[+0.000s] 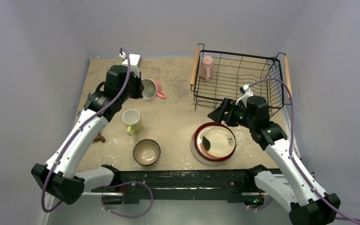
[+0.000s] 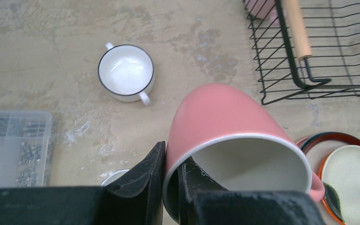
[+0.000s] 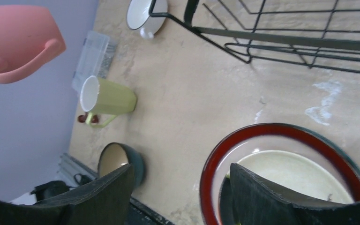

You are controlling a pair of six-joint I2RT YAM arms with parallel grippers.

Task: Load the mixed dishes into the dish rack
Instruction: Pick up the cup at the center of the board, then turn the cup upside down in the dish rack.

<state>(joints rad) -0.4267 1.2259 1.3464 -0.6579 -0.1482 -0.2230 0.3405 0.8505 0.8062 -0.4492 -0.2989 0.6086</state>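
Pinches the rim of the salmon mug (image 2: 220, 117) between the left fingers (image 2: 140, 187), one inside and one outside, holding it tipped above the desk (image 2: 51, 47), left of the dish rack (image 1: 195, 65). Holds the right fingers (image 3: 103, 192) spread apart over the red-rimmed plate (image 3: 272, 130), just in front of the rack. Shows a pale pink mug (image 1: 206, 67) inside the rack's far-left corner.
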